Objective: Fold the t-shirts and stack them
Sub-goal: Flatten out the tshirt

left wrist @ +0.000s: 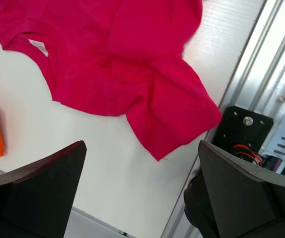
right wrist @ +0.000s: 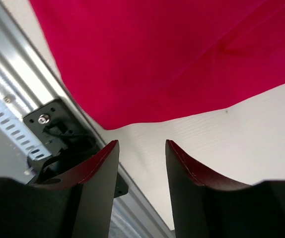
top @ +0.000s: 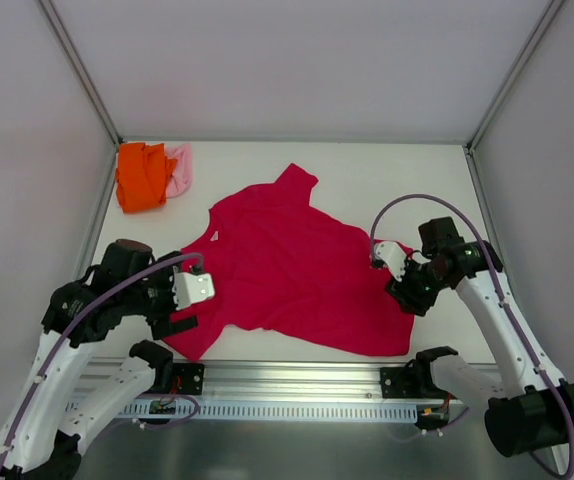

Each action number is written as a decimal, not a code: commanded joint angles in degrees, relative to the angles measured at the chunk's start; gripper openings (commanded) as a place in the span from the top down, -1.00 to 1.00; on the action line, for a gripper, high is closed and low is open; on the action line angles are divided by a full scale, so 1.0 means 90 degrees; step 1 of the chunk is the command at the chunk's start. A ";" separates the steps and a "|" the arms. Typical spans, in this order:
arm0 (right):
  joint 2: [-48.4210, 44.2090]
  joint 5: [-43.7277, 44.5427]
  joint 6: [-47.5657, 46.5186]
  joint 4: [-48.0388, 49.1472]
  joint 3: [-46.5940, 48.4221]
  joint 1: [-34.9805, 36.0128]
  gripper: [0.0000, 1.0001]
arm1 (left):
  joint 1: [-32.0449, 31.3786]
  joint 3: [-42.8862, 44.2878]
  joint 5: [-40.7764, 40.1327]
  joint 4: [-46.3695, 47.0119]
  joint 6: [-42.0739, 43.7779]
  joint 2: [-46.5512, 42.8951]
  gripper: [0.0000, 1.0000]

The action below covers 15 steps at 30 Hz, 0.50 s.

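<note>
1. Our left fingers point(left wrist: 38, 193) stand wide apart, empty.
2. Our right fingers point(right wrist: 93, 198) are partly apart, gripping nothing.
3. The soft, rumpled crimson-red cloth t-shirt point(top: 287, 270) lies spread on the smooth white table point(top: 387, 175).

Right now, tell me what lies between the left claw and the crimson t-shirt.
Just bare white table; the left wrist view shows it between the left claw and the crimson t-shirt.
</note>
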 commanded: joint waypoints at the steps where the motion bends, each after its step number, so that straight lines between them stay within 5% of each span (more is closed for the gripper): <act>1: 0.0325 0.0388 0.0399 0.0974 0.0099 0.0039 0.08 | 0.0029 -0.0075 0.0012 0.0892 -0.0096 0.0611 -0.98; 8: 0.1282 0.1081 0.0935 0.2601 0.0089 0.0039 0.12 | 0.0029 -0.0262 -0.0710 0.3467 -0.0457 0.2993 -0.97; 15: 0.2474 0.1873 0.1415 0.3661 0.0606 0.0048 0.21 | 0.0029 0.1222 -0.1599 0.3891 -0.1014 0.5806 -0.76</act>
